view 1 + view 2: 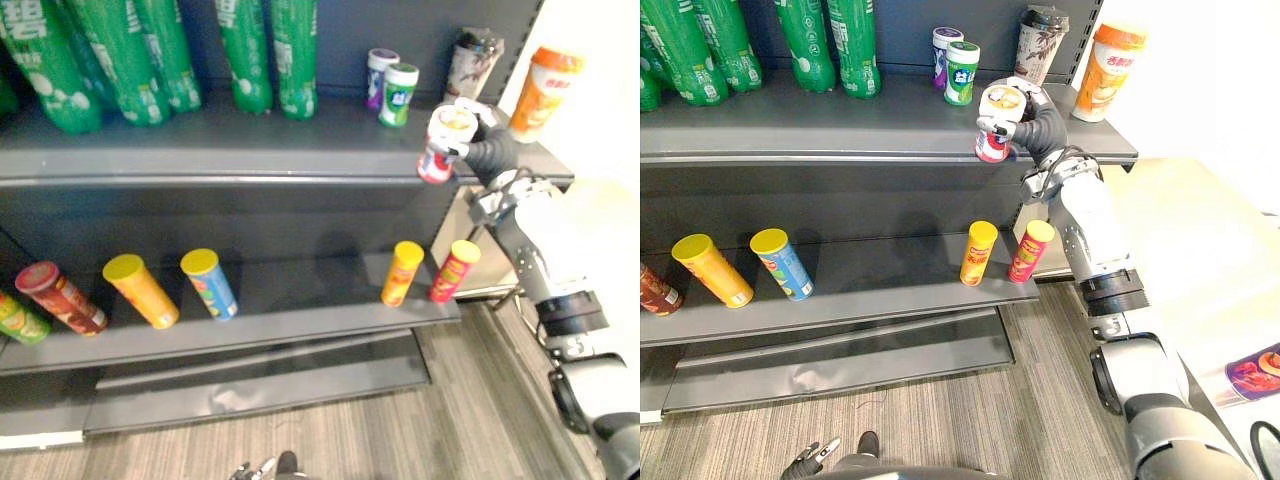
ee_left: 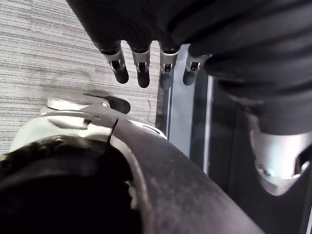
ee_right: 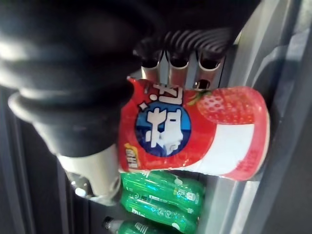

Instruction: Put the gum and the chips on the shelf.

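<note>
Gum canister (image 1: 994, 135), red and white, is held about upright in the right hand (image 1: 1032, 122), whose fingers are curling round it just at the front edge of the top shelf (image 1: 840, 128). To place it well, the hand is likely needing to keep the canister upright, carry it in past the lip, and set it down on the bare patch beside the green gum canister (image 1: 961, 73) without knocking that over. The left hand (image 2: 141, 66) is hanging low with relaxed fingers, holding nothing.

Right arm (image 1: 1095, 235) silver-grey, black joint bands; robot hand (image 1: 1032, 120) dark ribbed cover.
</note>
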Tool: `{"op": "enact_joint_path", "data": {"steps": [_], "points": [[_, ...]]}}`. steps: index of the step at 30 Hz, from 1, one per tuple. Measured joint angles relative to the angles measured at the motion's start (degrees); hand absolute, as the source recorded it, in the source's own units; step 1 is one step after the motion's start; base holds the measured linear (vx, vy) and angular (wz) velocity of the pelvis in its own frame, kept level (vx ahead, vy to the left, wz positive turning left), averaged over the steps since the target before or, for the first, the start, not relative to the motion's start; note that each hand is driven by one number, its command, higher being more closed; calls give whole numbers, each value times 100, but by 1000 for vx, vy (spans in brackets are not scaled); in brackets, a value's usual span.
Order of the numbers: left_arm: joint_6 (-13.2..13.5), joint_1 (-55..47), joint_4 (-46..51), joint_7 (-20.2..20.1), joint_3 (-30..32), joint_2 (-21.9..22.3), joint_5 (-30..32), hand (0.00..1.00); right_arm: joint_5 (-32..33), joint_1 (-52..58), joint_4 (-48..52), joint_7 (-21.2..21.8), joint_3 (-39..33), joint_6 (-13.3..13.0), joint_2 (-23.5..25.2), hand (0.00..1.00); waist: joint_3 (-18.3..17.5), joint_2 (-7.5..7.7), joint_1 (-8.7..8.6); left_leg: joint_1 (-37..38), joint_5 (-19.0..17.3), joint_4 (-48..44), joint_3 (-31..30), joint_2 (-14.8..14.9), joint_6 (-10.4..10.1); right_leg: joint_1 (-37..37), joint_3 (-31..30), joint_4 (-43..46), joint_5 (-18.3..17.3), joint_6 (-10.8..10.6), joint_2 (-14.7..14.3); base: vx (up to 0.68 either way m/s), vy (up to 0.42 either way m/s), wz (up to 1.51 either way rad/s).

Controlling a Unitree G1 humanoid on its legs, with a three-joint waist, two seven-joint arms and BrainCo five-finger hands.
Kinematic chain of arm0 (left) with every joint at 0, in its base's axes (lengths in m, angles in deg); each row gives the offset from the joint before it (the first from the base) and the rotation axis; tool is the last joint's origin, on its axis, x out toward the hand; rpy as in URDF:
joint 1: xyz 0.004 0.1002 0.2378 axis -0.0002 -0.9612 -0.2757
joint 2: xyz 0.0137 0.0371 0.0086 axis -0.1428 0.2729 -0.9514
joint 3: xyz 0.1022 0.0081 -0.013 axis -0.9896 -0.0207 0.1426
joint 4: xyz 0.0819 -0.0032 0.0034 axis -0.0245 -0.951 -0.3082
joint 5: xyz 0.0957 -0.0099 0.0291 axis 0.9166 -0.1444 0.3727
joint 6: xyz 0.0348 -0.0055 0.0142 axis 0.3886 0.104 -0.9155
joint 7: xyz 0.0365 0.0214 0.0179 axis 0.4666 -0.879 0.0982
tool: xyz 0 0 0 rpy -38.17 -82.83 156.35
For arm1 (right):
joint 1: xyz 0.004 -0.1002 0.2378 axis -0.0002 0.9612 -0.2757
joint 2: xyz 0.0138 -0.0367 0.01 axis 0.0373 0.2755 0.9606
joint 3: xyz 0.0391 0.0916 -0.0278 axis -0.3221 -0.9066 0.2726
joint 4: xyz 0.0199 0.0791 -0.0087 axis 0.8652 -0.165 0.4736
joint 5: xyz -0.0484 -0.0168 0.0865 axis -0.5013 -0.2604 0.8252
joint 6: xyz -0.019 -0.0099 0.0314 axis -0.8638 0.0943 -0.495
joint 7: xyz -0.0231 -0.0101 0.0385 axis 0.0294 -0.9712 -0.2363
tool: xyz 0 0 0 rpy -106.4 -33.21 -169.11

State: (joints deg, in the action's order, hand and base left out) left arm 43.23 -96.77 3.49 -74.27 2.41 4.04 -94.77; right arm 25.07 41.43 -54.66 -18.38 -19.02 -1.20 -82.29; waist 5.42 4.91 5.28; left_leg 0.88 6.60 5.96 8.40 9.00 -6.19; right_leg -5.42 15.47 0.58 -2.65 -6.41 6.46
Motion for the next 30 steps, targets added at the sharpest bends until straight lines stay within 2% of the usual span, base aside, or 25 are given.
{"op": "enact_joint_path", "data": {"steps": [10, 16, 21, 29, 30], "points": [[-11, 5, 9, 8, -2, 15, 27, 0, -7, -280, -150, -22, 1, 9, 0, 100, 14, -20, 2, 5, 2, 0, -123, -4, -4, -83, 114, -18, -1, 0, -6, 5, -5, 5], [-10, 11, 90, 19, -1, 43, 27, 0, -246, -402, -272, 15, 61, -18, 8, 100, 32, -45, 124, -5, -2, 0, -120, 2, -9, -84, 118, -45, -2, 1, -15, 0, -1, 1], [-10, 7, 110, 25, -1, 47, 28, 0, -463, -445, -277, 34, 241, -121, 57, 100, 34, -48, 138, -21, -2, 0, -138, -6, -9, -88, 145, -48, -3, 1, -11, 0, 0, 0], [-2, 16, 129, 33, 1, 62, 27, 0, -461, -645, -317, 106, 456, -245, 63, 100, 109, -76, 142, -69, 26, 0, -298, -30, 2, -139, 302, -48, -11, 5, -3, 0, -6, 10], [-3, 16, 135, 34, 6, 67, 27, 0, -462, -654, -368, 105, 463, -262, 64, 100, 118, -78, 187, -74, 28, 0, -311, -30, 3, -143, 315, -47, -11, 6, -4, -6, -4, 6]]}}
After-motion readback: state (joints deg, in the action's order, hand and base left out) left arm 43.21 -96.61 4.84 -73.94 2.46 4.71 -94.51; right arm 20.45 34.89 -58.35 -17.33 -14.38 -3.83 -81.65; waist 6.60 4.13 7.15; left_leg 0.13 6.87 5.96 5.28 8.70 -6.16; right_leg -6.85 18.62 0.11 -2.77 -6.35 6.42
